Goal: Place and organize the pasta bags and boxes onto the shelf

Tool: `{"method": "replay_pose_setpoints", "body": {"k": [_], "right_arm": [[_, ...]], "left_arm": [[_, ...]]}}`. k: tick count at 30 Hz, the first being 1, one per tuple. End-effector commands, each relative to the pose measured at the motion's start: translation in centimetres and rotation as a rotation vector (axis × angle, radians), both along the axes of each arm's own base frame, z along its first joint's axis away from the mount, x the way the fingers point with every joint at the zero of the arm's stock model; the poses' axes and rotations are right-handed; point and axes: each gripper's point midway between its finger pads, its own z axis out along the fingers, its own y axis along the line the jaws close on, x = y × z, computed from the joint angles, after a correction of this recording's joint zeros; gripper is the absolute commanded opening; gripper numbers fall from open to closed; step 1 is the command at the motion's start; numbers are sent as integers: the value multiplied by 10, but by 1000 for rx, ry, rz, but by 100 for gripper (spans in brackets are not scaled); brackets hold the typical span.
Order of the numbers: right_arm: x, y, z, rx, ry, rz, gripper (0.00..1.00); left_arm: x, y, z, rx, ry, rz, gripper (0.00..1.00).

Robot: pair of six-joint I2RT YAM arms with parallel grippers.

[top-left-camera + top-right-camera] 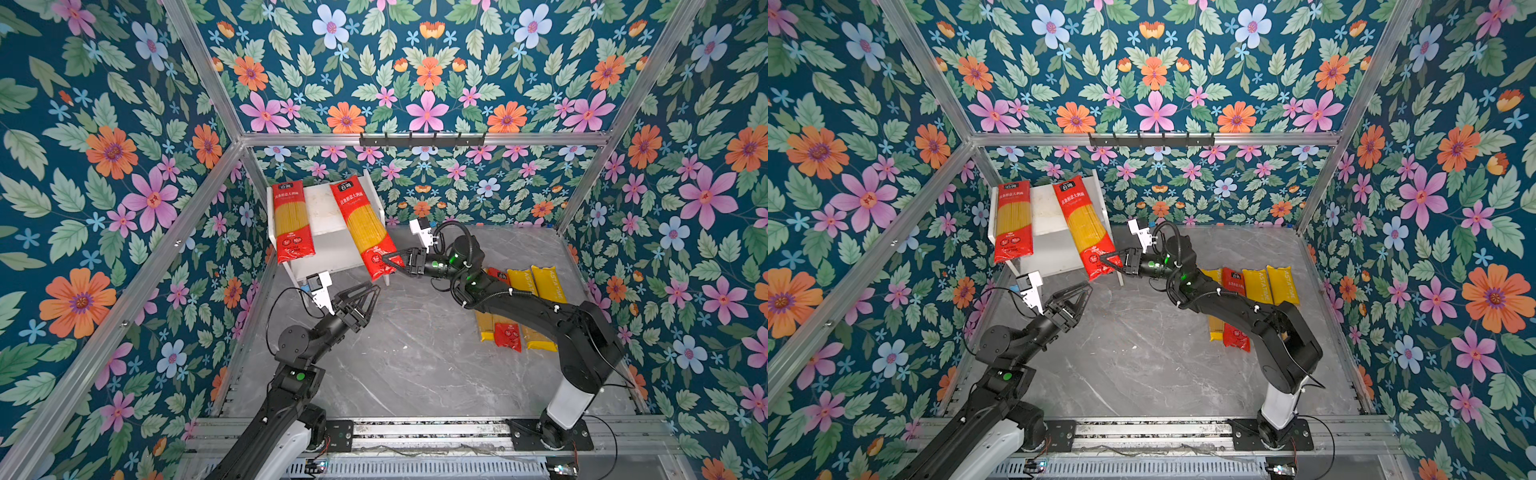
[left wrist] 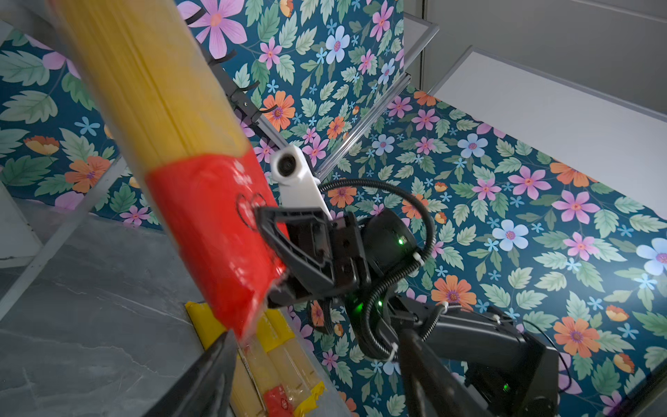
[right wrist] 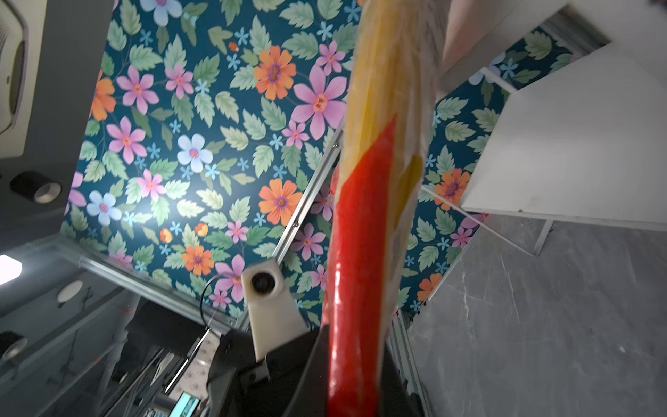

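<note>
Top views first. Your right gripper (image 1: 388, 262) is clamped on the lower red end of a red-ended spaghetti bag (image 1: 362, 224). That bag lies slantwise over the right side of the shelf (image 1: 322, 214), with the gripped end poking out past the front edge. A second red-ended bag (image 1: 292, 220) sits along the shelf's left side, and the remaining bags (image 1: 523, 291) are lined up on the table (image 1: 415, 353) under your right arm. Your left gripper (image 1: 371, 288) hangs just below the held end, jaws spread, nothing in them. Both top views agree on all that.

Left wrist view: the red-ended spaghetti bag (image 2: 216, 224) passes close by one of the left fingers (image 2: 209, 379) but isn't between them. The right jaws pinch its edge.

Right wrist view: the bag (image 3: 361, 252) runs straight up out of the closed jaws toward the shelf (image 3: 577, 144).

Handling-wise, I'd guess it's light, stiff along its length, brittle inside and wrapped in slick film. Pinched at the very end it'll want to swing or slip, so grabbing nearer the clear middle looks safer.
</note>
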Motion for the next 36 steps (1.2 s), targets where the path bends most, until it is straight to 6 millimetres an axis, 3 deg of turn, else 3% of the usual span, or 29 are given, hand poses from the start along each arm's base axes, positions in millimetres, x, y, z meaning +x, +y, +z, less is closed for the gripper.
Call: {"method": "replay_pose_setpoints", "body": {"k": [1, 5, 11, 15, 21, 31, 36], "right_arm": [[18, 9, 26, 36, 17, -57, 0], [30, 29, 48, 59, 50, -77, 0], [38, 68, 48, 29, 132, -113, 0], [39, 95, 51, 29, 151, -100, 0], [46, 107, 47, 27, 176, -119, 0], [39, 124, 41, 13, 205, -114, 0], [38, 127, 38, 8, 224, -96, 9]], "left_arm": [[-6, 1, -6, 18, -45, 14, 73], [-6, 2, -29, 58, -20, 45, 73], [5, 12, -78, 72, 91, 129, 71], [6, 11, -92, 73, 122, 127, 71], [5, 6, -95, 90, 125, 115, 70], [8, -2, -93, 105, 117, 97, 70], [7, -6, -90, 107, 110, 94, 70]]}}
